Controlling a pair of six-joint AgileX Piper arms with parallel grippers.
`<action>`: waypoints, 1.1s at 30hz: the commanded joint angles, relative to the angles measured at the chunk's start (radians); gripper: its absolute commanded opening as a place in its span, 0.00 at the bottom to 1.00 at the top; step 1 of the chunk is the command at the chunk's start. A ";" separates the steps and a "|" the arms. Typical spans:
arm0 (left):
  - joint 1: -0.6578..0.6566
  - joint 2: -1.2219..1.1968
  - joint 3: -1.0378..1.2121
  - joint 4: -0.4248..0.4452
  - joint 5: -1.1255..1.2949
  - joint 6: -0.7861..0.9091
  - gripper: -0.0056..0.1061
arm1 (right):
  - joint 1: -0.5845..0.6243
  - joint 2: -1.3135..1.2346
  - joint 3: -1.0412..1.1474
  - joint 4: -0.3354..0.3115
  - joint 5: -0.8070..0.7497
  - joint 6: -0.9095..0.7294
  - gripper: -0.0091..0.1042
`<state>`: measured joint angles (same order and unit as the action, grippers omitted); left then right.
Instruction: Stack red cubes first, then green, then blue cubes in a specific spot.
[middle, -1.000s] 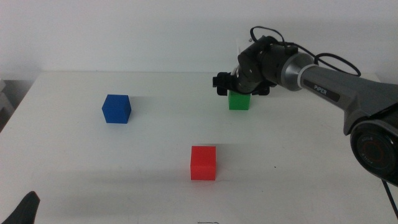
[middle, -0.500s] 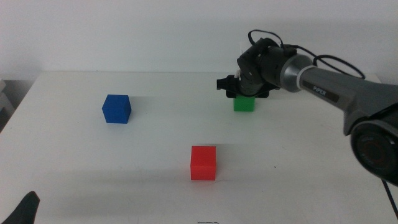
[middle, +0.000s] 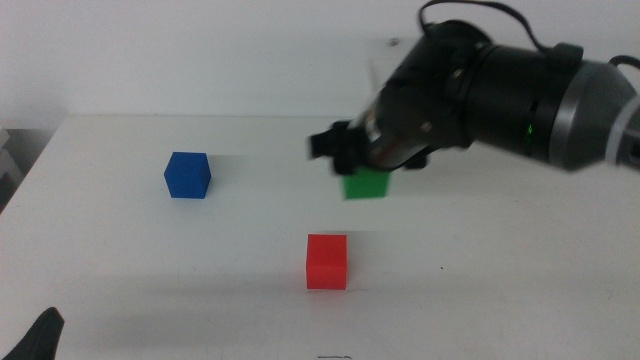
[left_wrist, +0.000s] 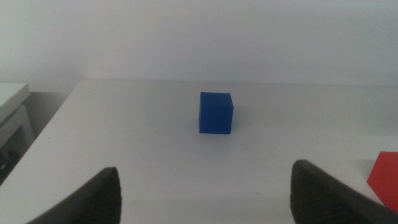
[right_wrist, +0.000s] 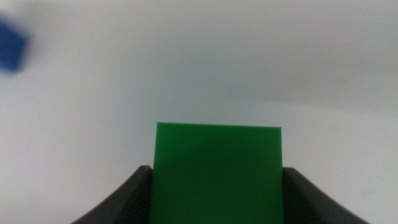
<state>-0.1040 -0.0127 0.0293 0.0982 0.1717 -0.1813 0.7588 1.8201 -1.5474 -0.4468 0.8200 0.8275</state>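
Middle view: The right pincer (middle: 366, 165) comes in from the right on a big dark arm (middle: 500, 90). It is blurry. It grips the green cube (middle: 365, 184) from above. The green cube is off the table (middle: 150, 270), up in the air. It hangs behind the red cube (middle: 327, 262) and a little to the right of it, well apart from it. The red cube sits on the table near the front, about in the middle. The blue cube (middle: 187, 175) sits on the table far to the left, well apart from the other two. Only a dark tip of the left pincer (middle: 38, 337) shows in the bottom left corner. It waits there.

Left wrist view: The left pincer (left_wrist: 205, 193) is wide open, with nothing between its two dark jaws. The blue cube (left_wrist: 216, 112) stands on the white table (left_wrist: 124, 143) ahead of it, well apart. A corner of the red cube (left_wrist: 384, 180) shows at the edge of the picture.

Right wrist view: The green cube (right_wrist: 216, 171) fills the space between the two jaws of the right pincer (right_wrist: 214, 199). Both jaws press on its sides. The blue cube (right_wrist: 11, 37) is a blurry patch far off in a corner.
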 joint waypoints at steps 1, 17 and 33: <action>0.002 -0.017 -0.003 -0.005 -0.076 -0.002 0.88 | 0.055 -0.061 -0.012 -0.037 0.000 0.049 0.07; 0.002 -0.017 -0.003 -0.005 -0.076 -0.002 0.88 | 0.166 0.044 -0.012 -0.083 0.035 0.311 0.07; 0.002 -0.017 -0.003 -0.005 -0.076 -0.002 0.88 | 0.164 0.092 -0.012 -0.143 0.034 0.382 0.07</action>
<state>-0.1040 -0.0127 0.0293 0.0982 0.1717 -0.1813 0.9256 1.9661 -1.5354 -0.5397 0.8674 1.2038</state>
